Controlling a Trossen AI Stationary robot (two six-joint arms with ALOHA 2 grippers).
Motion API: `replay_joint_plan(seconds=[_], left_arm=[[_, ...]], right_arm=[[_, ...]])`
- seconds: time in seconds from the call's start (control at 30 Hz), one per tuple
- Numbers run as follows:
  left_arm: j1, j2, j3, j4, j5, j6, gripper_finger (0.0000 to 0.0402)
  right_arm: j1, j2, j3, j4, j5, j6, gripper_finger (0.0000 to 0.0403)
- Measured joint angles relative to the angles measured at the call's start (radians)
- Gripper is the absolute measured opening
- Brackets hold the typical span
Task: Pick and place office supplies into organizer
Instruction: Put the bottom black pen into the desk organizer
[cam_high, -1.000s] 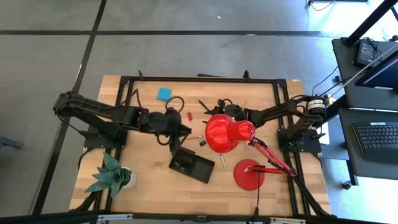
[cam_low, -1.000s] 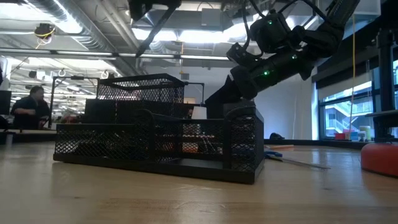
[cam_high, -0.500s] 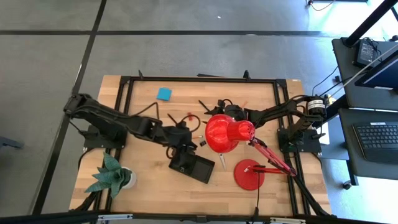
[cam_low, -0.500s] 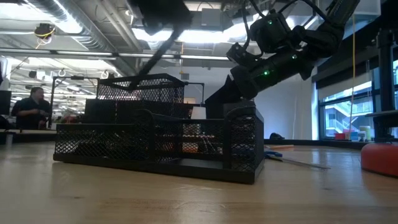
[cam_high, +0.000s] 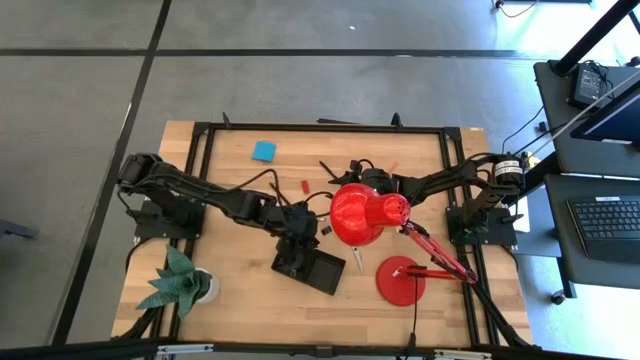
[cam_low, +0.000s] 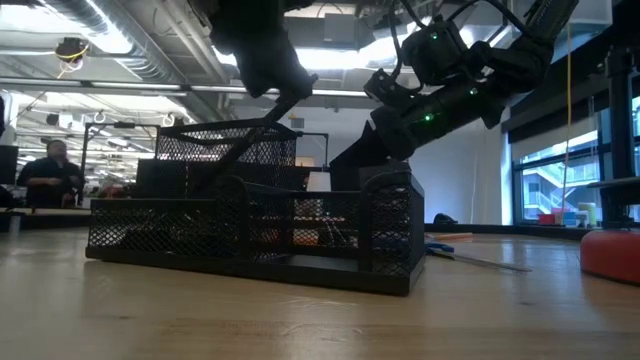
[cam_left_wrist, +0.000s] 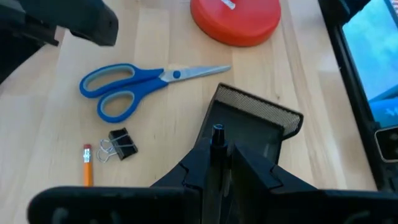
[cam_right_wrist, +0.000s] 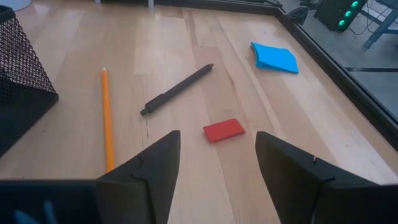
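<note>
The left gripper (cam_left_wrist: 219, 163) hangs over the black wire-mesh organizer (cam_high: 308, 267), fingers clamped on a slim black pen (cam_left_wrist: 217, 138) slanting into its taller mesh cup. The right gripper (cam_right_wrist: 216, 163), blunt fingers apart, faces a flat red eraser (cam_right_wrist: 224, 130) on pale wood.

A: Where's the organizer (cam_high: 310, 267)?
B: Lower middle of the high view, a low black mesh tray sitting askew on the table. In the low view its mesh walls (cam_low: 250, 235) fill the centre, with a taller basket part at the back.

A: And the loose supplies?
B: The blue sticky-note pad (cam_high: 264, 151) lies flat in the upper left of the table. A small red piece (cam_right_wrist: 224, 130) lies flat near a black pen (cam_right_wrist: 177, 89) and an orange pencil (cam_right_wrist: 107, 118). Blue-handled scissors (cam_left_wrist: 143, 84) lie closed beside a black clip (cam_left_wrist: 122, 144). Another black pen (cam_left_wrist: 217, 140) slants over the tray, pinched in the left claw (cam_left_wrist: 221, 165).
</note>
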Motion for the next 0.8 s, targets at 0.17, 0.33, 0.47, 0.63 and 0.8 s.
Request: replay_joint_plan(seconds=[0.17, 0.33, 0.47, 0.63, 0.8], left_arm=[[0.001, -0.001, -0.014, 0.005, 0.023, 0.009, 0.0047], [0.002, -0.001, -0.081, 0.054, 0.024, 0.003, 0.0047], [0.002, -0.001, -0.126, 0.125, 0.029, 0.001, 0.0047], [0.003, -0.001, -0.14, 0.127, 0.044, 0.031, 0.0047], [0.003, -0.001, -0.14, 0.125, 0.043, 0.037, 0.0049]], right_arm=[[0.0, 0.0, 0.0, 0.0, 0.0, 0.0, 0.0212], [0.0, 0.0, 0.0, 0.0, 0.0, 0.0, 0.0212], [0.0, 0.0, 0.0, 0.0, 0.0, 0.0, 0.0212], [0.0, 0.0, 0.0, 0.0, 0.0, 0.0, 0.0212], [0.0, 0.0, 0.0, 0.0, 0.0, 0.0, 0.0212]])
